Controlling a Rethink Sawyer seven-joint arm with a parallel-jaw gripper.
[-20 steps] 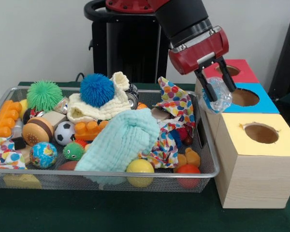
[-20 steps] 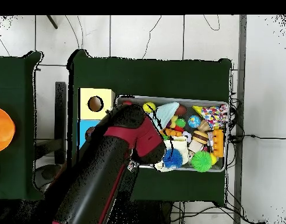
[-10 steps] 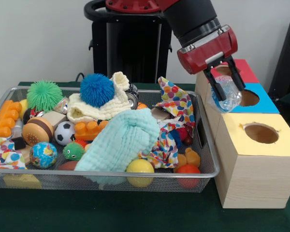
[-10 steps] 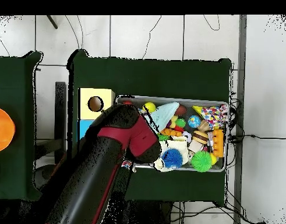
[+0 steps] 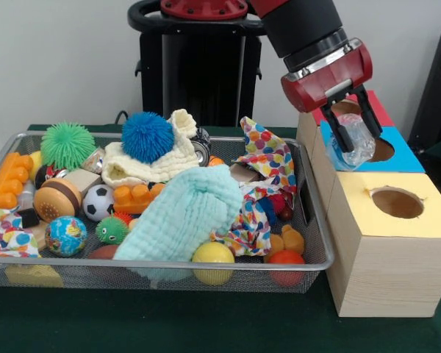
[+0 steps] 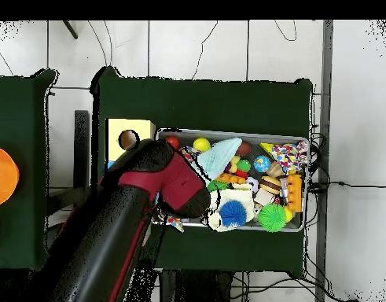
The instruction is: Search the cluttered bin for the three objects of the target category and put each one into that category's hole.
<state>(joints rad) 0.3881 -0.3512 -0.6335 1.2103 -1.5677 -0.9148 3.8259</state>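
Observation:
In the front view my gripper (image 5: 355, 138) is shut on a clear bluish plastic ball (image 5: 353, 145). It hangs over the left rim of the blue-topped box (image 5: 404, 156), just left of that box's round hole (image 5: 381, 150). Behind it stands the red-topped box (image 5: 373, 109); in front, the yellow-topped box (image 5: 397, 220) with its own hole (image 5: 397, 202). The wire bin (image 5: 169, 265) to the left holds several toys. In the overhead view the arm (image 6: 141, 212) hides the gripper, the ball and most of the boxes; only part of the yellow box (image 6: 125, 132) shows.
In the bin lie a mint cloth (image 5: 184, 213), a spotted cloth (image 5: 268, 158), a cream knit (image 5: 158, 158), a blue spiky ball (image 5: 147, 136), a green spiky ball (image 5: 67, 145), a soccer ball (image 5: 98, 201), a yellow ball (image 5: 213, 254) and orange bricks (image 5: 7, 180).
The gripper has carried the clear ball to the right, from above the bin's right edge to over the blue box. The toys in the bin have not moved.

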